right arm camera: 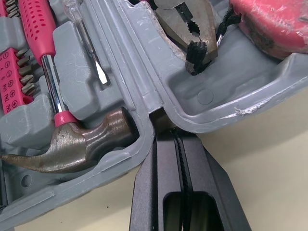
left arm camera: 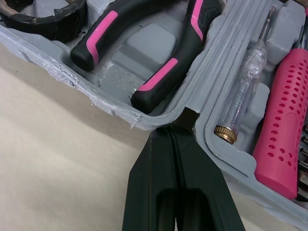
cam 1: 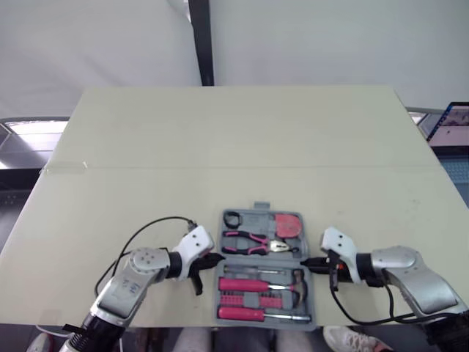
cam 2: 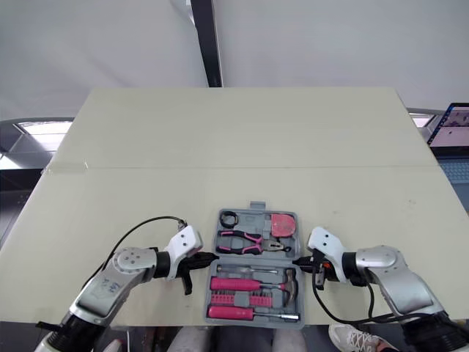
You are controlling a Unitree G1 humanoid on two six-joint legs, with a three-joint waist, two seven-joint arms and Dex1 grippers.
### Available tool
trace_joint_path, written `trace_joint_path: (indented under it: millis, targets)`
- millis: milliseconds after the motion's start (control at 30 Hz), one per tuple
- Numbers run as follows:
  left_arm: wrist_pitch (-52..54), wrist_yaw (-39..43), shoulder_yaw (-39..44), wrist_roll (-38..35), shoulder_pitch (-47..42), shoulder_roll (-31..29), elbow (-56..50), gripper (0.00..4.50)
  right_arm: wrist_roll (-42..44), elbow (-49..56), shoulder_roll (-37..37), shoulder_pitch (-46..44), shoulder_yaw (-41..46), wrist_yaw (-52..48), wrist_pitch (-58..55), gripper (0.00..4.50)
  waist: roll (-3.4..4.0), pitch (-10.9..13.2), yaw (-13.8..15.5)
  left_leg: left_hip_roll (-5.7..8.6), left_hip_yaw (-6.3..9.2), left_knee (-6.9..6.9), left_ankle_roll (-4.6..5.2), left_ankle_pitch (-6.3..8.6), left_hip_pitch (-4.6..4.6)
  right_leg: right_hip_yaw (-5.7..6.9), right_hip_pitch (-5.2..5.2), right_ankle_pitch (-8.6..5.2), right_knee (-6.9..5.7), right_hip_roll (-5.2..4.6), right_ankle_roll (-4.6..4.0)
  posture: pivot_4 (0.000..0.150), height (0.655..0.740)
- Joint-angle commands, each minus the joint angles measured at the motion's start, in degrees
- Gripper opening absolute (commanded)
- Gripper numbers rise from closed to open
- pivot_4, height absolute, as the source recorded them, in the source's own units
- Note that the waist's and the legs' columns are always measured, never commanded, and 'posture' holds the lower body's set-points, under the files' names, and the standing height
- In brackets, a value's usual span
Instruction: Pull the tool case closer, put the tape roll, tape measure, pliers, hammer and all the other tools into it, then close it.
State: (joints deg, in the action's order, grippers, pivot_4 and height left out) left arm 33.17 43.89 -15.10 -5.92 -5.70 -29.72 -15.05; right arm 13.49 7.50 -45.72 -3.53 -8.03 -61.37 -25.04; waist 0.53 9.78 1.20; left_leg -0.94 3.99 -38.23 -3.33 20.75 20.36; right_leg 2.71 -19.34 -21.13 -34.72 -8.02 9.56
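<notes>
The grey tool case (cam 1: 222,227) lies open near the table's front edge. Its far half holds the black tape roll (cam 1: 233,218), pink-handled pliers (cam 1: 253,240) and red tape measure (cam 1: 289,225). The near half holds the hammer (cam 1: 296,281), a bit set, a pink-handled driver and a clear-handled screwdriver. My left gripper (cam 1: 218,258) is shut, its tips touching the hinge notch on the case's left side, beside the pliers' handles (left arm camera: 159,77). My right gripper (cam 1: 305,261) is shut too, with its tips against the right hinge notch, next to the hammer head (right arm camera: 72,144).
The case's near rim is close to the table's front edge (cam 1: 183,326). A laptop (cam 1: 451,125) stands off the table at the right. Behind the table rises a dark pole (cam 1: 201,40). A strip of tape (cam 1: 66,166) marks the table's left side.
</notes>
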Motion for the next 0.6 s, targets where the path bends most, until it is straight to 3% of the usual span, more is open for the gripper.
trace_joint_path:
  millis: [33, 367, 600]
  targets:
    - [0.3, 0.7, -1.3, -0.9, 0.9, 0.0, -1.8, 0.05, 1.7, 2.6, 0.2, 0.1, 0.7, -1.0, 0.4, 0.05, 0.00, 0.0, 0.0, 0.00, 0.00, 0.00, 0.00, 0.00, 0.00, 0.00, 0.00, 0.00, 0.00, 0.00, 0.00, 0.150, 0.7400]
    - [1.1, 0.2, 2.5, -1.4, 2.9, -3.2, -3.3, 0.05, 0.5, 0.3, -0.7, 0.1, 2.4, 0.3, 1.5, 0.05, 0.00, 0.0, -0.2, -0.01, 0.00, 0.01, 0.00, 0.00, 0.00, 0.00, -0.01, 0.00, 0.00, 0.00, 0.00, 0.150, 0.7400]
    - [0.6, 1.7, 11.9, -6.3, 6.7, -7.6, -7.3, 0.05, 0.8, -1.7, -1.8, 0.9, 6.8, 1.7, 2.6, 0.05, 0.00, 0.0, -0.2, -0.01, 0.00, 0.01, 0.00, 0.00, 0.00, 0.00, -0.01, 0.00, 0.00, 0.00, 0.00, 0.150, 0.7400]
